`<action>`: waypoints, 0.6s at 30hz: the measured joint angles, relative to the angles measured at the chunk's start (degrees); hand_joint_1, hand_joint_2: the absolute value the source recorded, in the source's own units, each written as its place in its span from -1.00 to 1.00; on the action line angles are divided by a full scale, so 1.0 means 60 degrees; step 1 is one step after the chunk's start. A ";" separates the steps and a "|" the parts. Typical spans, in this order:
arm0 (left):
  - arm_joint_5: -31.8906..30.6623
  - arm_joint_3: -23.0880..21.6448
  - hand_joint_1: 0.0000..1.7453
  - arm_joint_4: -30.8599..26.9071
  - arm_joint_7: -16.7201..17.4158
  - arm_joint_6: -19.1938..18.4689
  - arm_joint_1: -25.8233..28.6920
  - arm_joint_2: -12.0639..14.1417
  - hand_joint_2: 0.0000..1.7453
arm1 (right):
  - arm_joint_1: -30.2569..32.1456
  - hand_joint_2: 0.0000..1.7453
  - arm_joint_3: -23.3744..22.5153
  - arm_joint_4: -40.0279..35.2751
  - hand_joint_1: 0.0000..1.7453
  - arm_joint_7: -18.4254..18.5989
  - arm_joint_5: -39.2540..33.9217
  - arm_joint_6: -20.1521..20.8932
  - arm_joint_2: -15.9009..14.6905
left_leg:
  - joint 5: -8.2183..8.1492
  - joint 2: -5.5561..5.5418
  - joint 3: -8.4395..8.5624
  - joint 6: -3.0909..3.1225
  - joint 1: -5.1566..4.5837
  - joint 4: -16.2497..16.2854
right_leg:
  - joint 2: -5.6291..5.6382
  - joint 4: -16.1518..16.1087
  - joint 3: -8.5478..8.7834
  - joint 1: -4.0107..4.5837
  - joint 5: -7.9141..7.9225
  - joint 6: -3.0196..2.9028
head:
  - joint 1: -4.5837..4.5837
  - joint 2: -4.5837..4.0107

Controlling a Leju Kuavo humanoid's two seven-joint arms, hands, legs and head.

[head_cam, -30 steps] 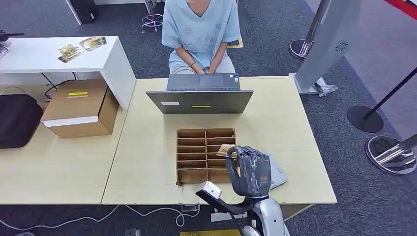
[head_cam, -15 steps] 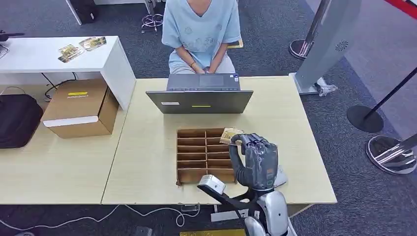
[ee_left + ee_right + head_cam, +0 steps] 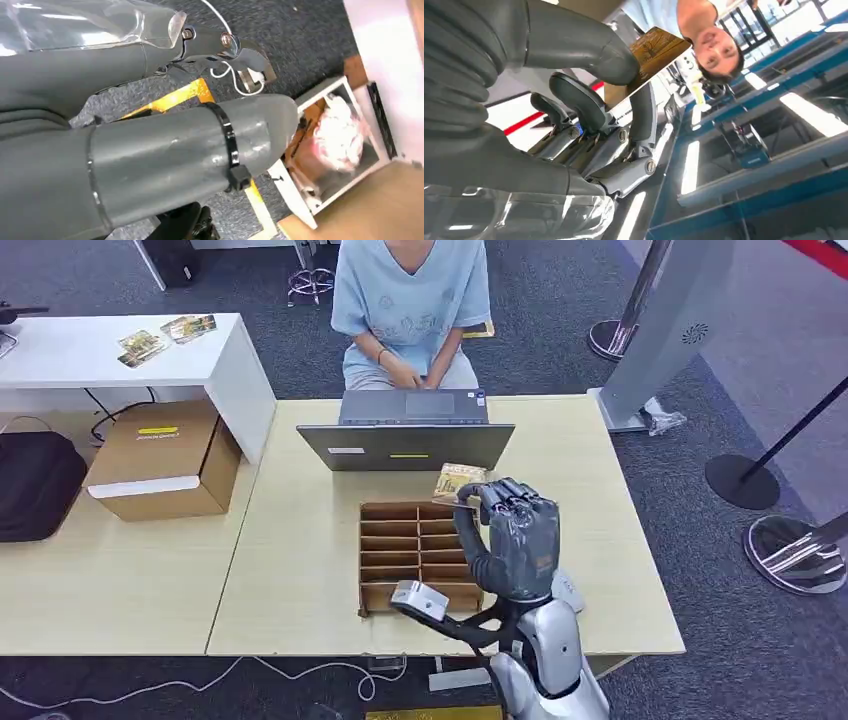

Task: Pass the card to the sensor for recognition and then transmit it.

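The light wooden counter (image 3: 290,570) spans the head view, joined on its left to a second light counter (image 3: 90,580) that carries a cardboard box (image 3: 165,460) and a black bag (image 3: 35,485). Behind those stands a white desk (image 3: 110,350) with a few cards (image 3: 165,337) lying on top. A person in a light blue shirt (image 3: 410,300) sits at the far edge of the counter, hands in the lap, behind an open grey laptop (image 3: 410,435). Right of the counter, on the dark carpet, a grey kiosk stand (image 3: 665,330) leans upward, with black stanchion bases (image 3: 745,480) beyond it. In the middle of the counter lies a brown cardboard organizer (image 3: 415,555) divided into two columns of shallow slots. The robot's right hand (image 3: 510,540) is raised above the organizer's right side, its silver forearm (image 3: 545,660) entering from below. Its fingers (image 3: 589,107) pinch a tan printed card (image 3: 458,484) against the thumb (image 3: 574,42); the card sits above the far edge of the organizer, just in front of the laptop's lid, tilted and clear of the counter. A white device (image 3: 568,592) lies on the counter partly hidden behind the right hand. The left hand (image 3: 150,150) appears as grey covers over the carpeted floor, and whether its fingers are spread or curled cannot be told.
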 joint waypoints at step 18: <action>-0.0226 -0.0739 -1.00 0.0000 0.0069 0.0007 -0.0144 0.0007 -1.00 | -0.2041 1.00 0.0470 0.1366 0.94 0.0270 -0.0514 0.0000 -0.0332 | 0.0002 0.0000 0.0000 0.0000 0.0000 0.0002 | 0.0002 0.0002 0.0000 -0.0001 0.0006 0.0005 | -0.0004 0.0000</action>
